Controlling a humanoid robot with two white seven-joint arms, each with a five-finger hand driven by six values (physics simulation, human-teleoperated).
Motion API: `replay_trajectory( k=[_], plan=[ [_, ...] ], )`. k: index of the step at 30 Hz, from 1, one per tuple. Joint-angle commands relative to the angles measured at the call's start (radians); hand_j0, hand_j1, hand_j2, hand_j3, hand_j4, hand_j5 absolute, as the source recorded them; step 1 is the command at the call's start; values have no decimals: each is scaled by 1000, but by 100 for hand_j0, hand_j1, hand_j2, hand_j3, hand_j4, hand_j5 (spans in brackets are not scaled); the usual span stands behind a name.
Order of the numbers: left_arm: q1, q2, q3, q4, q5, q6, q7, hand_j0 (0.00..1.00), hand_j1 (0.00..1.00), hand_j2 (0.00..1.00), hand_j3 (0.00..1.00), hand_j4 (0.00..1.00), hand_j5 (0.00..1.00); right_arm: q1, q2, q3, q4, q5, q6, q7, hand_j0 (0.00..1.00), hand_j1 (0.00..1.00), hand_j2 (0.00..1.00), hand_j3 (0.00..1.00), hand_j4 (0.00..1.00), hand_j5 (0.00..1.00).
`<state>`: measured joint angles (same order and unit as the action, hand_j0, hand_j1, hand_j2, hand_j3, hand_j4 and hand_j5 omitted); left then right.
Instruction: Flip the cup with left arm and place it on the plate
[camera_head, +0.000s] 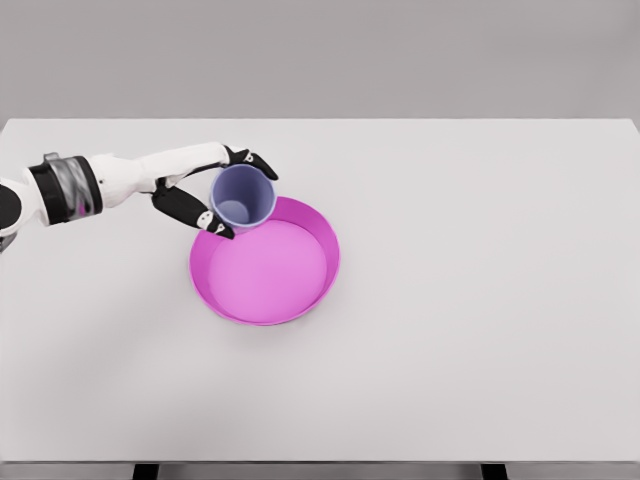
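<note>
The left hand (222, 192) grips the small lilac plastic cup (243, 198), mouth up, over the round magenta plate's (325, 240) rim. Carry it inward, then lower it level before releasing.

Legible text, labels, brands, numbers, signs: none. Cup (243, 197), plate (265, 262), left hand (205, 190) and table (480, 300) surfaces are plain and unmarked; no readable characters anywhere in the head view.

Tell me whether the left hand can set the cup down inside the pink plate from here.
Probably yes: the left hand grips the cup upright over the plate's upper-left rim, and nothing blocks it.
</note>
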<state>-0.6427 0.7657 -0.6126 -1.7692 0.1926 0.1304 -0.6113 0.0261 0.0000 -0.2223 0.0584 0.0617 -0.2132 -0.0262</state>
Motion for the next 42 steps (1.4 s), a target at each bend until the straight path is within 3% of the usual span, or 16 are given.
replay_trajectory(
  k=[1,12,23,32,37,42],
  plan=[
    [0,-2,1,-1,16,-9,0,74,74,74,74,74,74,0,0,0,0,0,0,0,100,100,100,100,100,100],
    [61,-13,-2,-3,39,-54,0,74,74,74,74,74,74,0,0,0,0,0,0,0,100,100,100,100,100,100],
    [66,-51,-61,-1,37,-71,0,75,75,75,75,75,75,0,0,0,0,0,0,0,100,100,100,100,100,100],
    [74,-56,-68,7,-2,-72,0,76,76,76,76,76,76,0,0,0,0,0,0,0,100,100,100,100,100,100],
    [74,-77,-76,13,-87,-69,0,77,77,77,77,77,77,0,0,0,0,0,0,0,100,100,100,100,100,100],
    [74,-75,-76,13,-87,-69,0,78,78,78,78,78,78,0,0,0,0,0,0,0,100,100,100,100,100,100]
  ],
)
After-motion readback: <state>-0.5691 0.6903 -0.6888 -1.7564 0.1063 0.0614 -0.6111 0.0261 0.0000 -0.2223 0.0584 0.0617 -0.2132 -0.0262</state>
